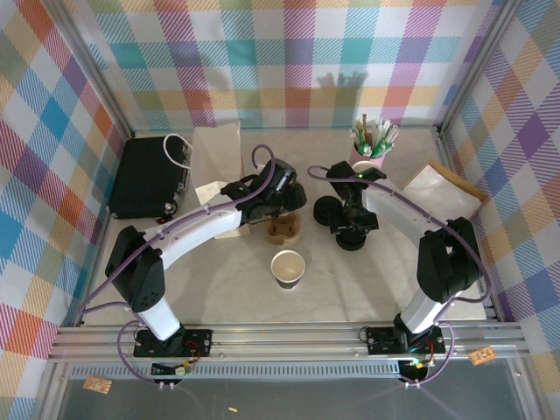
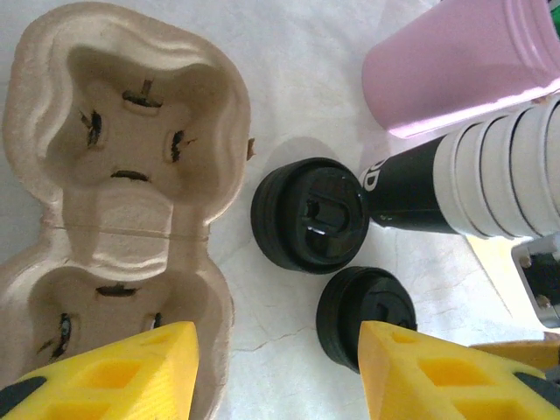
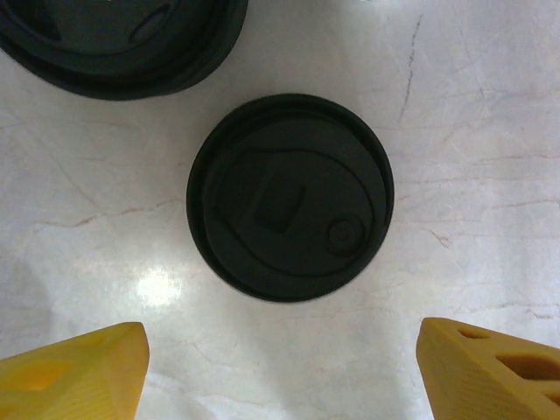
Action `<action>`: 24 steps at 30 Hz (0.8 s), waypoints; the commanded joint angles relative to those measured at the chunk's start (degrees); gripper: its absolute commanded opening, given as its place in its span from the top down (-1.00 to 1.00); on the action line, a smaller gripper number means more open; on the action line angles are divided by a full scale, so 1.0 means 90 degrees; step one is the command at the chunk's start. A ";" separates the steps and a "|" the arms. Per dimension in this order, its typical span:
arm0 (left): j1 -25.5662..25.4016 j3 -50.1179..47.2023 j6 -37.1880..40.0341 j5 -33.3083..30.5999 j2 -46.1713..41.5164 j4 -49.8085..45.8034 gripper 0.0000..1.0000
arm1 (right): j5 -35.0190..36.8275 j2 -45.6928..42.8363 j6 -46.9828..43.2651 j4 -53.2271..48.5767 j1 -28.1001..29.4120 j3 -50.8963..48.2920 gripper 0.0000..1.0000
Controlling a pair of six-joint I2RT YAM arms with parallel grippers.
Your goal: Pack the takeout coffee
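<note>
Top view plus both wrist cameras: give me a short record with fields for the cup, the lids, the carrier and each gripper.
cup: upright, no lid on it, standing apart from the carrier
carrier: pulp, two wells, nothing seen in them
lids: two, black, loose, lying right of the carrier
left gripper: open, empty, by the carrier
right gripper: open, empty, above one lid

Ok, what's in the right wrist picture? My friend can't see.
A black lid lies on the white marbled table, ahead of the open right gripper and its yellow fingertips. A second black lid peeks in top left.
</note>
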 commanded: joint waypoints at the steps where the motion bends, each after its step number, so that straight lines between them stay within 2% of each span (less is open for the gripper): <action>1: -0.0047 0.0196 0.0198 -0.0099 -0.0185 -0.0273 -0.04 | 0.0107 0.0285 -0.0116 0.0444 0.0044 -0.0085 -0.61; 11: -0.0096 0.0216 0.0350 -0.0185 -0.0353 -0.0456 -0.04 | 0.0355 0.0860 0.0053 0.0537 -0.0048 0.0189 -0.59; 24: -0.0121 0.0299 0.0370 -0.0030 -0.0216 -0.0478 -0.04 | 0.0352 0.0647 0.0140 0.0624 -0.0138 -0.0143 -0.60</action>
